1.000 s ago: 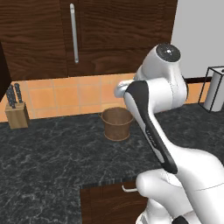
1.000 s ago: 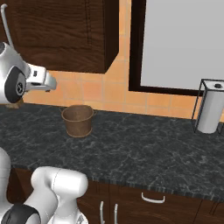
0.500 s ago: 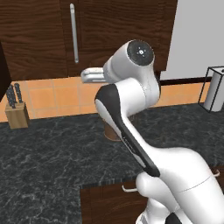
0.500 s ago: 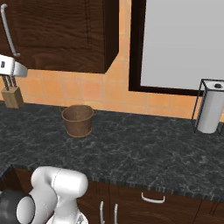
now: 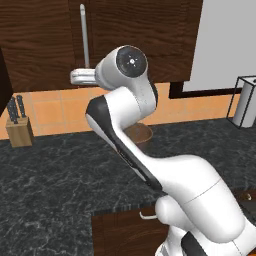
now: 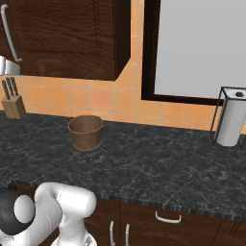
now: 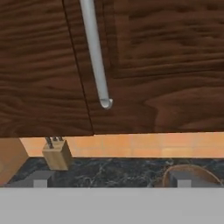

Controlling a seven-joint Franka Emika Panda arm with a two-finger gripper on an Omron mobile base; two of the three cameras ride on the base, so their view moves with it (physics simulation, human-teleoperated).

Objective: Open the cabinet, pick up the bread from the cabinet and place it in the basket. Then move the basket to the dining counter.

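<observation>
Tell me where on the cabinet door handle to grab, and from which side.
Grip the long vertical silver bar handle of the dark brown wood-grain cabinet near its lower end, coming straight at the door front with the open gripper straddling the bar. The bar stands off the door and is slim, so the fingers should fit either side.

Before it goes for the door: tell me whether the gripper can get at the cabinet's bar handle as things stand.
Probably yes. The gripper sits open just below the handle of the shut cabinet, jaws spread wide, and nothing lies between them and the bar.
</observation>
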